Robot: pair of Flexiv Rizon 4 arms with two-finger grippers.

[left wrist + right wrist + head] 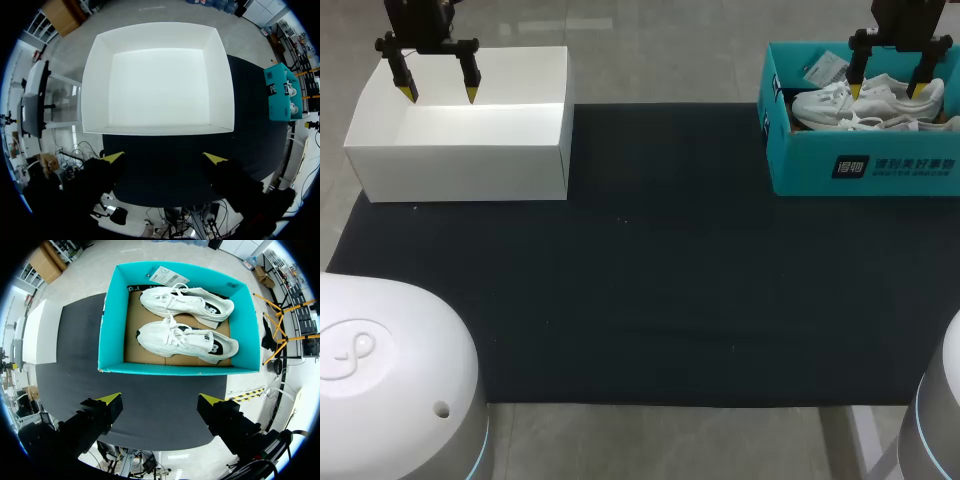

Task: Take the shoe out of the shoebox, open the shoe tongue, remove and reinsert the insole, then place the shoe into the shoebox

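1. Upper left of the frame: an open white cardboard box [460,170] with nothing in it that I can see. My left gripper [440,95] hangs right over it, with its yellow-tipped fingers spread wide and nothing in them.
2. Middle of the frame: the dark fabric mat [650,300] runs between the two boxes. I reckon that's the workspace for the tongue and insole business later.
3. Upper right: the open teal cardboard shoebox [810,165] sits on the mat's far right part. Inside are two white lace-up sneakers [187,340], side by side on a brown cardboard liner with toes pointing the same way. There's also a paper tag [167,275] against the wall farthest from the gripper.
4. Also upper right: my right gripper [886,90] hovers above the sneakers. Its fingers are wide apart, touching nothing and carrying nothing.
5. Where we're at, as far as I can judge: the very first step. The shoe isn't out of the shoebox yet and nothing's been grabbed. The right arm is the one lined up for it.
   - It needs to drop down into the box.
   - It should straddle one sneaker; the one nearer the gripper looks like the easier pick.
   - Then it pinches across the shoe's body and lifts it clear of the teal wall.
   - Things to watch: snagging the laces, or dragging the second sneaker along.
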